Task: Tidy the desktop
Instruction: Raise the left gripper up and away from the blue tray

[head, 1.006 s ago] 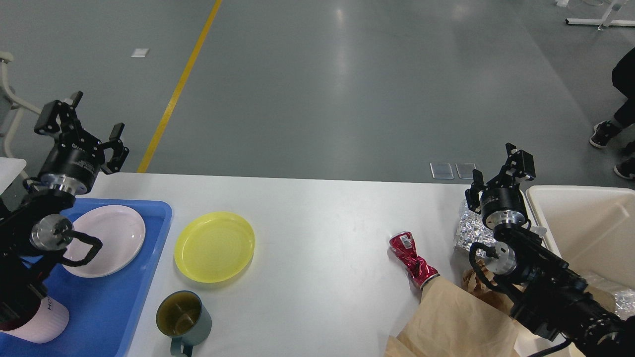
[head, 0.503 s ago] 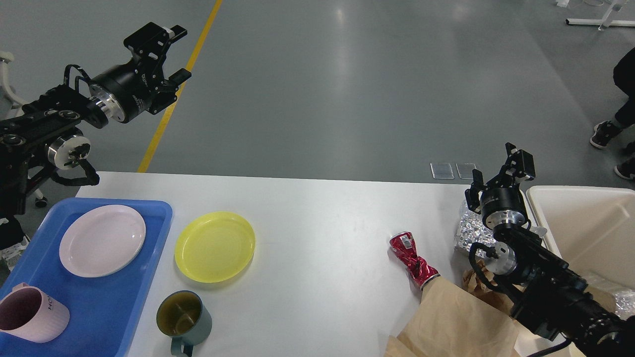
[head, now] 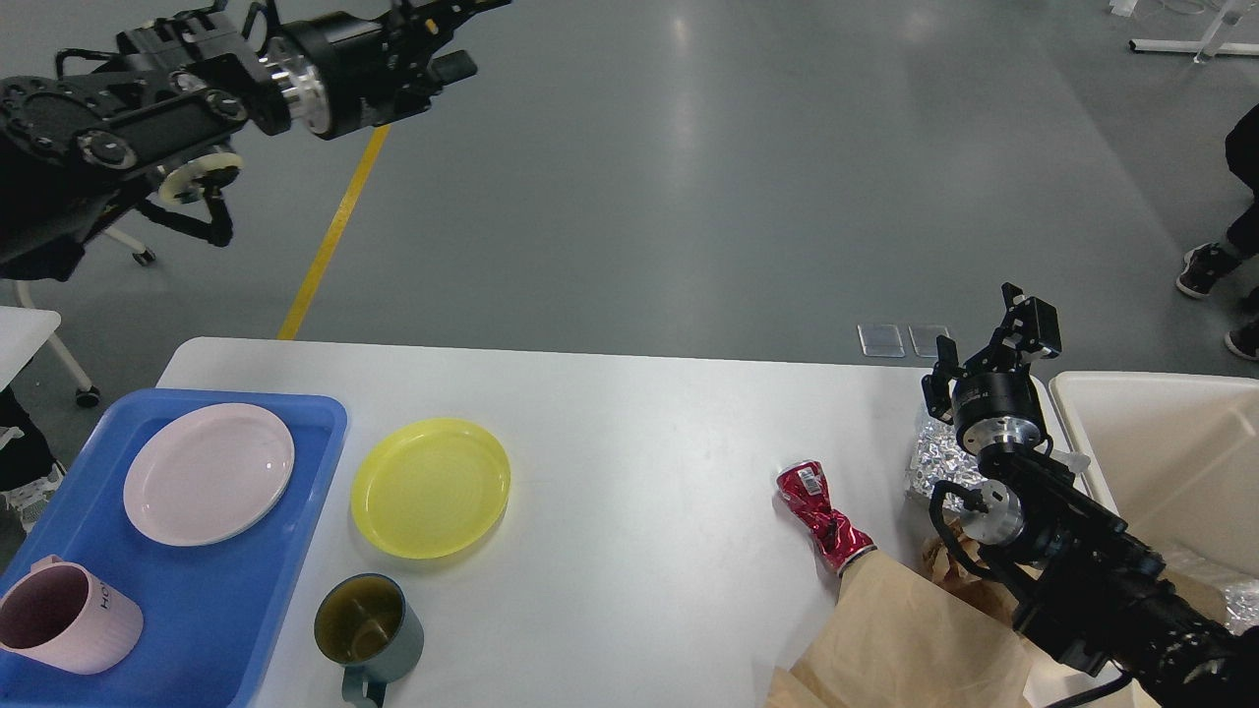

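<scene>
The pink mug (head: 67, 616) bears dark letters on its side, seemingly "HO", the rest too small to read. A white label on the crushed red can (head: 822, 514) is illegible.

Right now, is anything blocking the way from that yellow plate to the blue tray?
Nothing visible does. The round yellow plastic plate lies on the white desktop right beside the blue plastic tray, with only bare tabletop between them.
</scene>
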`<state>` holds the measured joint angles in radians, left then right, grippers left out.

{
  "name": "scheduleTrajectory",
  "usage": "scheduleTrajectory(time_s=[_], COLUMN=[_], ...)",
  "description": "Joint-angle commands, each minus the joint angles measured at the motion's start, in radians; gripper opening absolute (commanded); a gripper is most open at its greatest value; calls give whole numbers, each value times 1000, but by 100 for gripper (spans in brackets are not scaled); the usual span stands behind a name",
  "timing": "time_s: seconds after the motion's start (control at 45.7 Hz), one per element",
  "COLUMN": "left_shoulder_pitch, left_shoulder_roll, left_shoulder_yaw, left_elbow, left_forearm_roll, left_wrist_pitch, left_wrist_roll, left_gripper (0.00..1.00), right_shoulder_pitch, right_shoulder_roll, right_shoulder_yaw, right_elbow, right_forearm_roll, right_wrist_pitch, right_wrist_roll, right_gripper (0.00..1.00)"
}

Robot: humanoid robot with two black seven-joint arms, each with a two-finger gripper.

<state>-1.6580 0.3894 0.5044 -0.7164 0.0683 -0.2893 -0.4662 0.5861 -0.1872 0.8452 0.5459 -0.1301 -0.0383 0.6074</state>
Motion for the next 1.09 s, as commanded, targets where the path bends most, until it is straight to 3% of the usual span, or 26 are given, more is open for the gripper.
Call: scheduleTrajectory(time_s=[0.0, 0.175, 0.416, 0.787, 1.072], left_shoulder_pitch=[-80, -112, -105, -157, -151], left_shoulder_roll=[-34, -4, -7, -168, -443], left_shoulder_yaw=[-12, -58, -21, 523, 1032], left_elbow=[2, 20, 22, 25, 18], left_forearm_roll=[-1, -1, 1, 1, 2], left_wrist_pitch=[-59, -140, -152, -157, -159], left_wrist_roll=[0, 0, 0, -2, -3], left_gripper=[96, 96, 96, 96, 96], right_shoulder_pitch=[0, 0, 0, 0, 0], right_shoulder_roll=[0, 0, 0, 0, 0], right_shoulder_yaw=[0, 0, 0, 0, 0], right_elbow=[0, 0, -1, 0, 0], right_forearm_roll=[0, -2, 0, -2, 0], right_wrist_pitch=[0, 0, 0, 0, 0], right_wrist_roll=[0, 0, 0, 0, 0], right_gripper=[100, 100, 100, 100, 100])
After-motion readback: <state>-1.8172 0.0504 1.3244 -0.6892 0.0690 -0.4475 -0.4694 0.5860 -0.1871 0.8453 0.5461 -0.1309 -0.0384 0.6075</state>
